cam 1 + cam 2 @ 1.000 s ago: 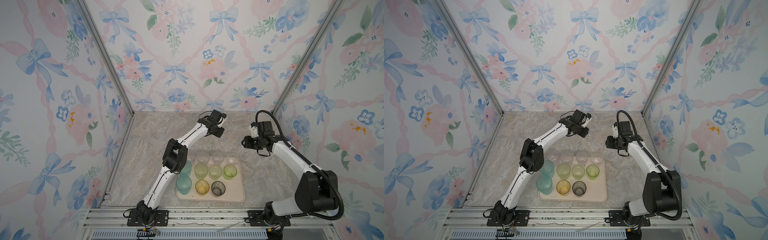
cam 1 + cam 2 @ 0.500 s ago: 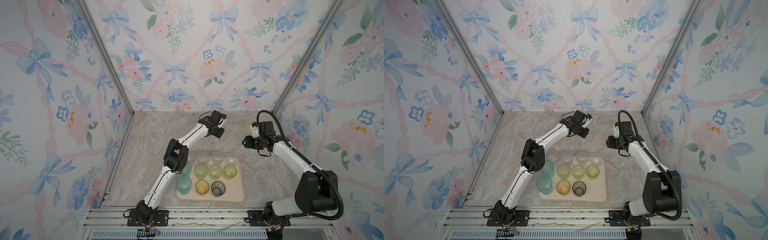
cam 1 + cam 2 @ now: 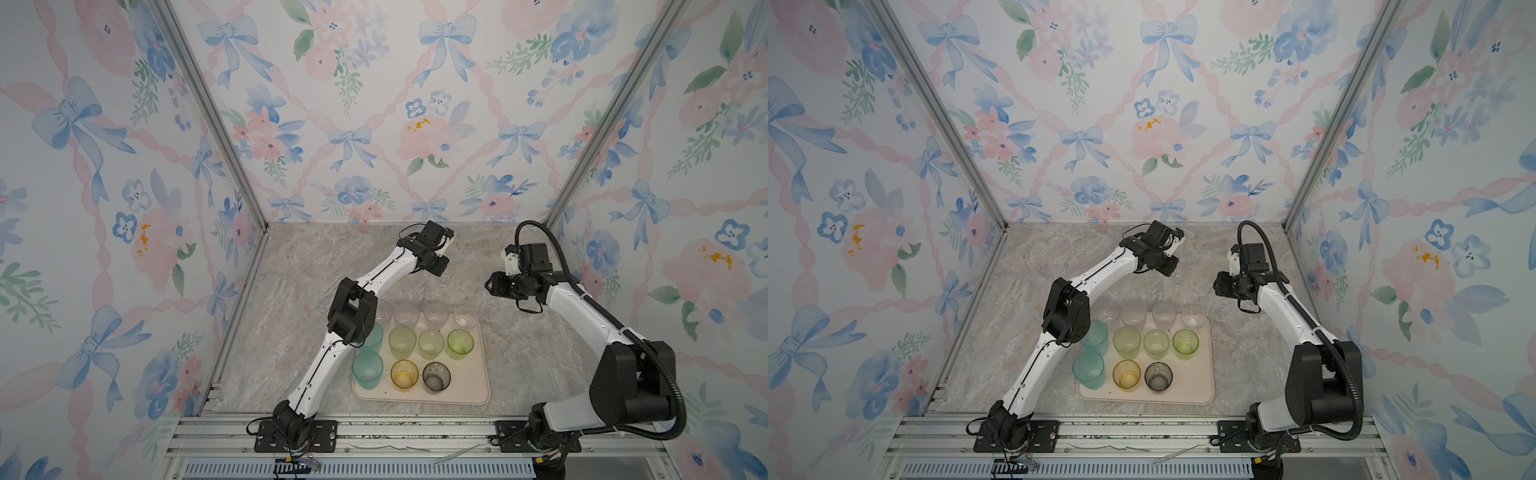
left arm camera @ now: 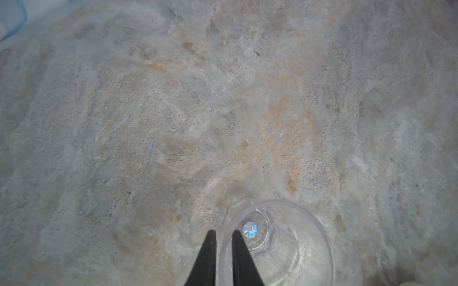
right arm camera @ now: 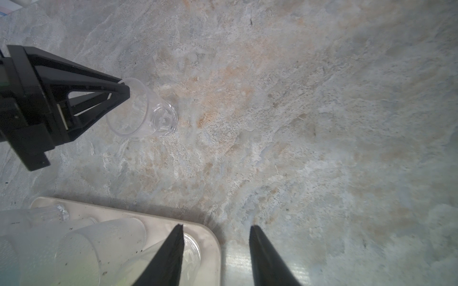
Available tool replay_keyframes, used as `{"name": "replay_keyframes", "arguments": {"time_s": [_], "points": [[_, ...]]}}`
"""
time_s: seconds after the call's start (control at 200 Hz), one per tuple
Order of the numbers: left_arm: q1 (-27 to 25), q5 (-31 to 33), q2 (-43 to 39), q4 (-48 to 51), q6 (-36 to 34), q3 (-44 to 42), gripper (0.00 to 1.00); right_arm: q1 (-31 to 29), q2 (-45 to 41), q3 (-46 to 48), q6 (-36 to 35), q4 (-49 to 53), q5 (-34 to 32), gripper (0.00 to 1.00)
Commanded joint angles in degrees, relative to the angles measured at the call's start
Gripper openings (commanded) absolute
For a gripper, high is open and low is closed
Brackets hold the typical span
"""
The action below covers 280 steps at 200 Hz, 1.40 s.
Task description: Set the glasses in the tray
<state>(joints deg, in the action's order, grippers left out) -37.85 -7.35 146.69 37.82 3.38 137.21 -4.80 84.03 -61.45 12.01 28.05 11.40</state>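
My left gripper is closing on the rim of a clear glass, one finger inside and one outside. That clear glass stands upright under the left gripper on the far part of the marble table, seen faintly in both top views. The beige tray near the front holds several glasses: two teal, pale green, bright green, amber, grey and a clear row. My right gripper is open and empty above the tray's corner.
Floral walls with metal corner posts close in the marble table at the back and sides. The aluminium rail with both arm bases runs along the front. The left arm's elbow hangs over the tray's left side.
The left gripper's fingers have drawn closer together on the clear glass's rim. Both arms have hardly moved.
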Motion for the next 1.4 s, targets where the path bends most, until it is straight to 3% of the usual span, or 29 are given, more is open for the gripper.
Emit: {"name": "replay_keyframes", "arguments": {"time_s": [0.0, 0.28, 0.765, 1.116, 1.396], "points": [[0.0, -0.1, 1.7, 2.0, -1.1, 1.0, 0.13, 0.6, -0.4, 1.1, 0.5, -0.4, 0.6, 0.47], [-0.1, 0.7, 0.4, 2.3, -1.7, 0.9, 0.03, 0.7, -0.5, 1.0, 0.6, -0.3, 0.6, 0.47], [0.2, 2.5, -7.0, 2.2, -3.8, -1.9, 0.0, 0.7, -2.1, 1.7, 0.8, 0.1, -0.4, 0.46], [0.1, 3.9, -17.8, 2.2, -6.7, -7.2, 0.0, 0.7, -4.6, 2.8, 0.9, 0.9, -3.2, 0.46], [-3.1, 4.9, -30.4, 2.2, -11.0, -18.5, 0.0, 0.8, -5.8, 4.6, 1.7, 1.0, -5.4, 0.46]]}}
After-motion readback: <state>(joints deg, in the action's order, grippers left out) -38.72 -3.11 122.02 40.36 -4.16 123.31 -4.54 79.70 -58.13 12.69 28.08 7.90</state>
